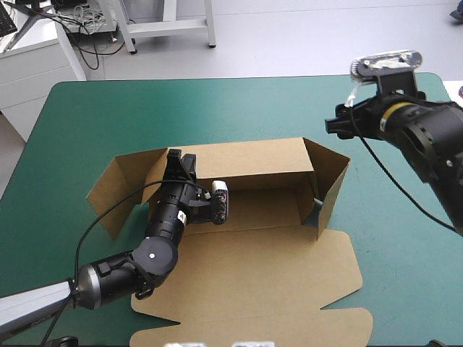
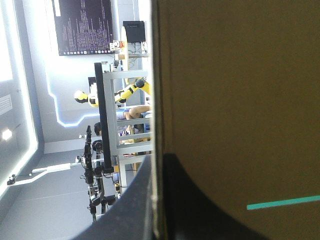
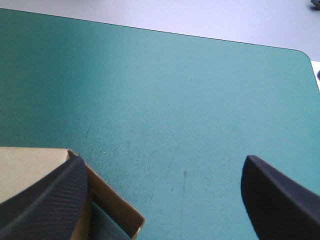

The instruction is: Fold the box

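Observation:
The brown box (image 1: 253, 267) lies mid-table with its lid panel flat toward the near edge. Its back wall (image 1: 246, 163) stands raised, and the two end flaps (image 1: 329, 181) angle outward. My left gripper (image 1: 179, 160) sits at the left end of the back wall's top edge. In the left wrist view the board (image 2: 240, 100) runs edge-on between the black fingers (image 2: 125, 215), and the left gripper (image 2: 157, 159) is shut on it. My right gripper (image 1: 338, 124) hangs open above the table, beyond the box's right end. In its own view the right gripper (image 3: 165, 165) holds nothing, with a box corner (image 3: 120, 212) beside one finger.
Bare teal-green cover (image 1: 217, 108) stretches from the box to the table's far edge. The far right corner of the table (image 3: 300, 55) shows ahead of the right gripper. The left end flap (image 1: 116, 188) reaches toward the table's left side.

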Controlling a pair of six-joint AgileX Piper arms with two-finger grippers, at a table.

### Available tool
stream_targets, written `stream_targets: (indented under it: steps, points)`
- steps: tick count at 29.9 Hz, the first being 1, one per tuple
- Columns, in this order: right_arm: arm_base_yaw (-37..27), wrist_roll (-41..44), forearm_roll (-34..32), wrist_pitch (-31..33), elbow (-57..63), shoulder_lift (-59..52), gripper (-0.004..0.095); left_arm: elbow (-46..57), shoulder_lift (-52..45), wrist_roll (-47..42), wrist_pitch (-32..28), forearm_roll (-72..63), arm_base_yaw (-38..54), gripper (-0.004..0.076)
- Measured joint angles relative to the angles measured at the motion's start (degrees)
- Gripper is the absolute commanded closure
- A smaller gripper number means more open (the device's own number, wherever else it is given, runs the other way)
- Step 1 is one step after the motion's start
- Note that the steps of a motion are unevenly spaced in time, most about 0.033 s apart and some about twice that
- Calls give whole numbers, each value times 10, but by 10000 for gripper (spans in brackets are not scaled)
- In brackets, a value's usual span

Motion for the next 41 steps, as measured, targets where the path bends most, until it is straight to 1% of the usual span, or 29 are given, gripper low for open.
stream_targets:
  steps: [3, 6, 8, 9, 11, 12, 16, 20, 23, 27, 34, 38, 41]
  points:
    - [-18, -18, 9, 11, -49, 57, 150, 0, 0, 0, 0, 0, 0, 734]
    - [-64, -42, 44, 10, -74, 102, 150, 0, 0, 0, 1, 0, 0, 734]
    - [-98, -63, 92, 8, -82, 127, 150, 0, 0, 0, 2, 0, 0, 734]
    - [-125, -85, 134, 8, -85, 142, 150, 0, 0, 0, 2, 0, 0, 734]
    - [-163, -116, 188, 7, -85, 162, 150, 0, 0, 0, 2, 0, 0, 734]
    - [-182, -135, 226, 7, -85, 176, 150, 0, 0, 0, 2, 0, 0, 734]
    - [-235, -182, 310, 16, -86, 217, 150, 0, 0, 0, 2, 0, 0, 734]
    - [-266, -233, 380, 67, -86, 251, 150, 0, 0, 0, 0, 0, 0, 734]
    - [-272, -258, 400, 84, -86, 265, 150, 0, 0, 0, -2, 0, 0, 734]
    - [-272, -271, 409, 86, -80, 265, 150, 0, 0, 0, -1, 0, 0, 734]
    - [-272, -293, 415, 84, -5, 245, 150, 0, 0, 0, 1, 0, 0, 734]
    - [-273, -307, 419, 68, 48, 215, 150, 0, 0, 0, 1, 0, 0, 734]
    - [-273, -315, 420, 39, 98, 185, 150, 0, 0, 0, 1, 0, 0, 734]
